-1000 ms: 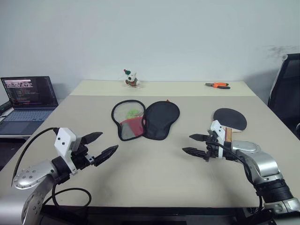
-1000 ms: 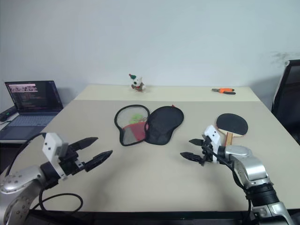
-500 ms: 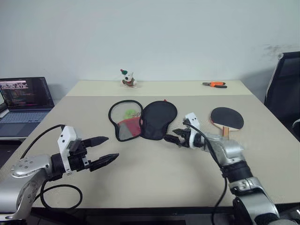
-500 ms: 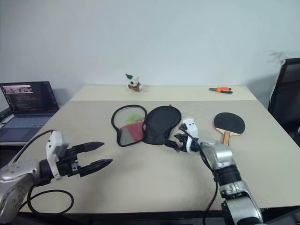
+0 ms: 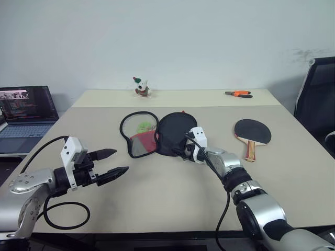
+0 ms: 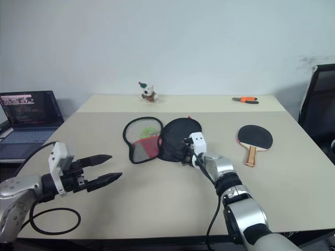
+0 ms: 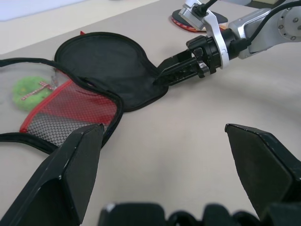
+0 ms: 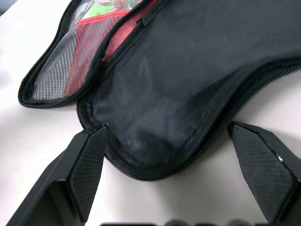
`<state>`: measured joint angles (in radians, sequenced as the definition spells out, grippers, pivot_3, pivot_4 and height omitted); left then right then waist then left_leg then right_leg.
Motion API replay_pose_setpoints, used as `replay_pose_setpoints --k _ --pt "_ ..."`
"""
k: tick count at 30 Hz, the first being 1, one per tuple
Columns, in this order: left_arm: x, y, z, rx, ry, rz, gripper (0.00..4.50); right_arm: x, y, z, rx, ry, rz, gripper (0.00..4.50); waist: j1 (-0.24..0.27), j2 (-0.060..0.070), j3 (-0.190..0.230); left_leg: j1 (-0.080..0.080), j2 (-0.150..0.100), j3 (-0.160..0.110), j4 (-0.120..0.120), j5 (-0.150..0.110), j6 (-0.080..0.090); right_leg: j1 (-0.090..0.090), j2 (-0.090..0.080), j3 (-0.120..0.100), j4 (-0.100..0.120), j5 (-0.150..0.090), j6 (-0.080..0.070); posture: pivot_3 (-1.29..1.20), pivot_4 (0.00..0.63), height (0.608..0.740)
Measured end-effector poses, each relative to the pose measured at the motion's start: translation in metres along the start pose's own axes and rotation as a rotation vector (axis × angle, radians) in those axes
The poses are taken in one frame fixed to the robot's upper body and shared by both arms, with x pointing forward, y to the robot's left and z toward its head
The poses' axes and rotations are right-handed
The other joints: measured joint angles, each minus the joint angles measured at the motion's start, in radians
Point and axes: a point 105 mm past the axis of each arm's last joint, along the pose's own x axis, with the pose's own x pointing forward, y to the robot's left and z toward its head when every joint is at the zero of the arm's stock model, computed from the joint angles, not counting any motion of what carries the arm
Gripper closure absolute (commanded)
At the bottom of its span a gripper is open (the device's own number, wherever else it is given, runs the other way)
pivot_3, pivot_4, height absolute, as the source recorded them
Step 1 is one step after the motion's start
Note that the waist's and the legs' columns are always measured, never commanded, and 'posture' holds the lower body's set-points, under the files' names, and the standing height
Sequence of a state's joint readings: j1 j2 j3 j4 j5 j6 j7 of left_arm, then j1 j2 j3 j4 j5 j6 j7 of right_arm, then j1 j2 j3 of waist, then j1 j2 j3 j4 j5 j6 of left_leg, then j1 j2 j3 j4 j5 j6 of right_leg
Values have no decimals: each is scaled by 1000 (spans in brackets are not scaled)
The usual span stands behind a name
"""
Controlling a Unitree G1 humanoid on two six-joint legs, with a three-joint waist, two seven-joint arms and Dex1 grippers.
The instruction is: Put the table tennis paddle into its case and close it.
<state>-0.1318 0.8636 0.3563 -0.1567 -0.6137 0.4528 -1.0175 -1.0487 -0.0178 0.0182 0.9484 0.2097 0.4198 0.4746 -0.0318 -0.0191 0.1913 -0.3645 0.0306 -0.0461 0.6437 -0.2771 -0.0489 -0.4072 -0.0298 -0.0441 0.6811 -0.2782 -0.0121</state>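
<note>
So I'm bringing my right gripper (image 5: 184, 152) right up to the near, narrow end of the case (image 5: 159, 133), fingers spread wide and straddling that handle-shaped tip without pinching it yet, as far as I can tell. The case is lying unzipped and folded flat open on the table (image 5: 172, 193): plain black half on my gripper's side, red mesh-pocket half on the far side of it with something green showing through. My left gripper (image 5: 113, 163) is hanging in the air well short of the case on the mesh side, fingers also wide apart, holding nothing. The table tennis paddle (image 5: 252, 133) is sitting well off to the right of the case, black face up, handle pointing toward me, untouched. My read: I'm only at the "get hold of the case" step, so next I'd need to close on that tip or edge to steady it, then go fetch the paddle. Can't read any logo or writing on the case or paddle from here.
</note>
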Motion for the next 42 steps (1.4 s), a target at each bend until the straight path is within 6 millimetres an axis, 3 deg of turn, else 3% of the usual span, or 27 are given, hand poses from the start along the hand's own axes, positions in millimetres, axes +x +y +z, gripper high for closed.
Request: replay_pose_setpoints --k 6,7,13,20,25,29,32,36,42 --pt "0 0 -2 -5 0 8 0 11 18 3 63 1 32 58 -3 0 0 0 1 1 -1 0 0 -1 -1 1 0 0 -1 0 150 740" --pt "0 0 -2 -7 1 11 0 13 20 4 78 -2 35 223 -3 0 0 0 1 1 -1 0 0 -1 -1 1 0 0 -1 0 150 740" --pt "-1 1 -4 -11 4 27 0 19 28 4 139 6 33 2027 -1 0 0 0 1 1 -1 0 0 -1 -2 1 0 0 -1 0 150 740" --pt "-1 0 -4 -7 5 24 0 19 13 3 242 -3 -81 4442 -1 0 0 0 1 1 -1 0 0 -1 -2 1 0 0 -1 0 150 740" --pt "0 -3 -1 9 2 15 0 16 2 10 286 -27 -149 4480 -1 0 0 0 0 1 -1 0 0 -1 -2 1 0 0 -1 0 150 740" --pt "1 -4 1 18 -1 7 0 5 -20 18 321 -48 -197 4480 1 0 0 -1 0 1 -1 0 0 -1 -3 1 0 0 -1 0 150 740" --pt "3 -6 5 27 -9 -6 0 -9 -41 25 318 -43 -227 4480 3 0 0 -1 0 1 -1 0 0 -1 -3 1 -1 0 -1 0 150 740" --pt "9 -11 12 47 -24 -44 0 -42 -83 30 306 -25 -305 4480 6 0 0 -2 -1 1 -1 0 1 -1 -3 1 -1 1 -1 0 150 740" --pt "19 -20 13 42 -23 -111 0 -67 -105 26 279 41 -323 4480 -7 0 0 0 1 4 -2 -2 3 -2 -1 4 -1 0 -1 0 150 740"
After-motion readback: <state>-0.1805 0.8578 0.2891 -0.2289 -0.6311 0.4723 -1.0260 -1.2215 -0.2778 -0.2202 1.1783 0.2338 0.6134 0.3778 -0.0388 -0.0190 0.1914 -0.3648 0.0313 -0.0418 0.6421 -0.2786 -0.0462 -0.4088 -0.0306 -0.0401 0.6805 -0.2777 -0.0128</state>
